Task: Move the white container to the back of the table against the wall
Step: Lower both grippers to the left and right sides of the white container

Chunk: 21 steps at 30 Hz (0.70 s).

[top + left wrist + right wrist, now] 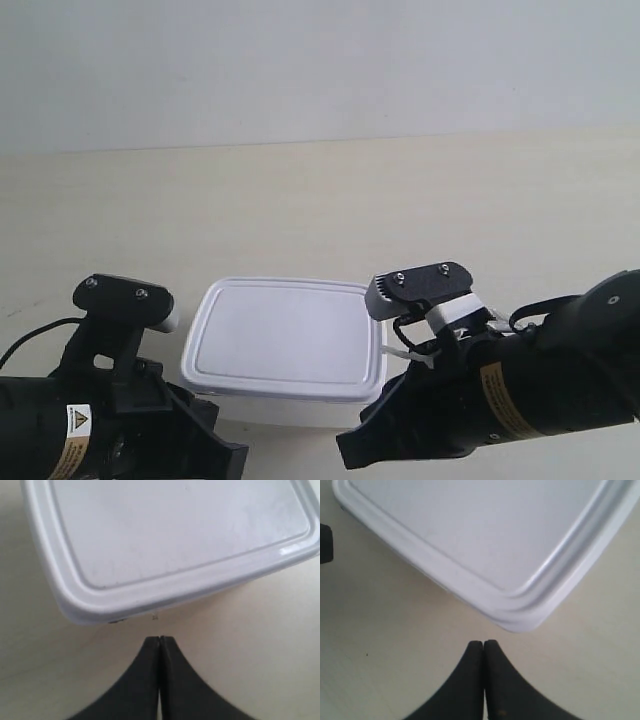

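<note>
Step in hand, as judged: pushing the small white rectangular plastic container (285, 340), flat rimmed lid on, over the pale beige wood-grain desk (300, 200) to the plain grey-white wall (300, 70). Sits near the front of the desk, well apart from the wall, between the black arm at the exterior view's left (110, 400) and the black arm at the exterior view's right (500, 390).

To do it well:
- Bring the tips against the near side, one pair by each front corner.
- Advance both at an equal pace to avoid yawing the box.
- Keep the tips low, under the lid rim, not riding over it.
- Go slowly and stop at wall contact, with the far side flush.

Fingers, left to right:
- Left fingers (145, 675): pressed together, no gap, holding nothing. Just short of the container's near side close to one corner, with a thin strip of desk between.
- Right fingers (470, 680): likewise closed and empty. Aimed at a rounded corner of the lid, near it but apart.
- Dark shape (324, 542) at the edge of the right wrist view: too cropped to identify.
</note>
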{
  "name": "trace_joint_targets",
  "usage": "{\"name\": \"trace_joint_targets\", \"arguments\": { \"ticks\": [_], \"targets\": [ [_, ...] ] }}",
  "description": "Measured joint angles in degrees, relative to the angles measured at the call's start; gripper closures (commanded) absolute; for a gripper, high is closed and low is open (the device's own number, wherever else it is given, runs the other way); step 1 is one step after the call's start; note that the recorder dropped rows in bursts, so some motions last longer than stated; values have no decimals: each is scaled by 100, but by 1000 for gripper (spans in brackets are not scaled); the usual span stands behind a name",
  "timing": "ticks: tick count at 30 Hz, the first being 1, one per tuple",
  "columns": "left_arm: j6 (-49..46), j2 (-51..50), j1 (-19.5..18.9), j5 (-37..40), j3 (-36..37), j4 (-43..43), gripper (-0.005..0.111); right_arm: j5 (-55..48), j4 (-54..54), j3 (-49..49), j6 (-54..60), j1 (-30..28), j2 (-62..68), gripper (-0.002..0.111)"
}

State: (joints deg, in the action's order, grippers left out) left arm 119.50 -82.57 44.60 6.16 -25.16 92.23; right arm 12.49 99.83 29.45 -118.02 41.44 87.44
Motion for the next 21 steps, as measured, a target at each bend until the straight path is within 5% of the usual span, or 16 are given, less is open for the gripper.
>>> {"name": "trace_joint_targets", "arguments": {
  "ticks": [21],
  "targets": [
    [-207, 0, 0, 336, -98, 12, 107, -304, 0, 388, -11, 0, 537, 108]
  ]
}}
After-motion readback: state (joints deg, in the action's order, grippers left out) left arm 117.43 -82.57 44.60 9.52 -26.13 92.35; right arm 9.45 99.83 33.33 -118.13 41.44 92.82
